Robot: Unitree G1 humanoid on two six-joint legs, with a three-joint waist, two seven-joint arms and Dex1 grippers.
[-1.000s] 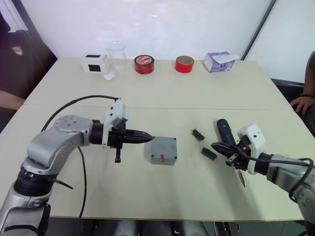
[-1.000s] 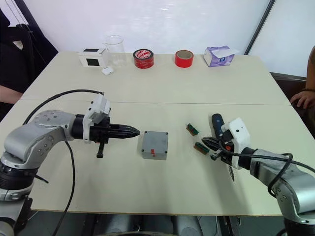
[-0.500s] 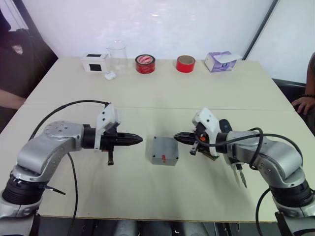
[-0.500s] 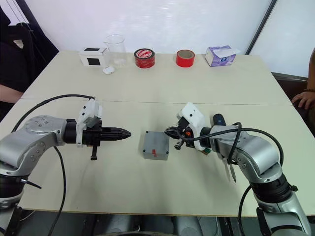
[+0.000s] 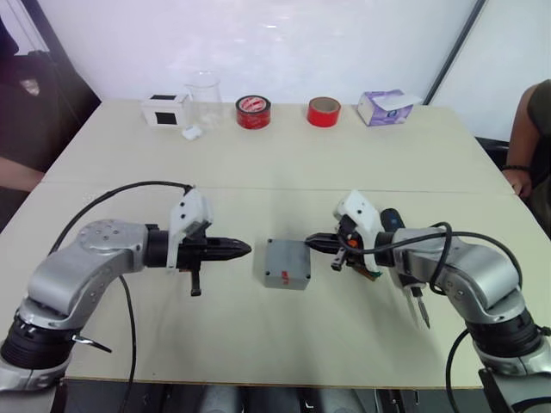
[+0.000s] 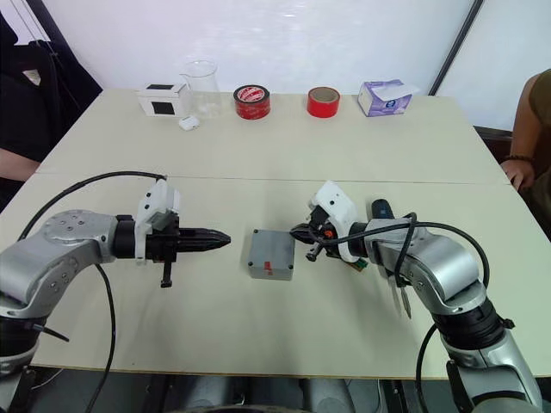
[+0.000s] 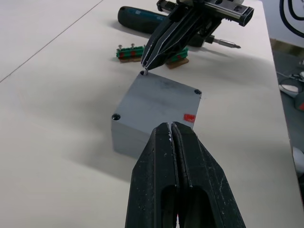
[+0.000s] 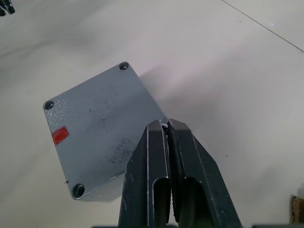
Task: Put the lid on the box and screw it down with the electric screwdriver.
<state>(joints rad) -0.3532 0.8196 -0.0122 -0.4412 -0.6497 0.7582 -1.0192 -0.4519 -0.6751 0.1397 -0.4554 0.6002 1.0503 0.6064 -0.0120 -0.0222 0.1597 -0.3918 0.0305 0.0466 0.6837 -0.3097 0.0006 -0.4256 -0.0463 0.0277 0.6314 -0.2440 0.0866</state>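
The grey box (image 7: 127, 138) rests at the table's middle with the lid (image 8: 95, 124) sitting on top, a red mark near one edge. My right gripper (image 5: 312, 243) is at the box's right side. Its tips are pressed together over a corner screw hole (image 7: 142, 73) and pinch a tiny pale piece that looks like a screw. My left gripper (image 5: 246, 249) is shut on nothing, a short gap left of the box and pointing at it. The electric screwdriver (image 7: 138, 16) lies on the table behind and under my right forearm.
Two green terminal blocks (image 7: 126, 52) lie just right of the box. Along the far edge stand a white-and-black cube (image 5: 164, 110), a clear beaker (image 5: 203, 89), two red tape rolls (image 5: 252, 112), and a purple tissue carton (image 5: 385, 107). A person's arm (image 5: 523, 146) is at the right.
My right gripper swung left from beside the screwdriver to the box's right corner. My left gripper drew back slightly from near the box's left side.
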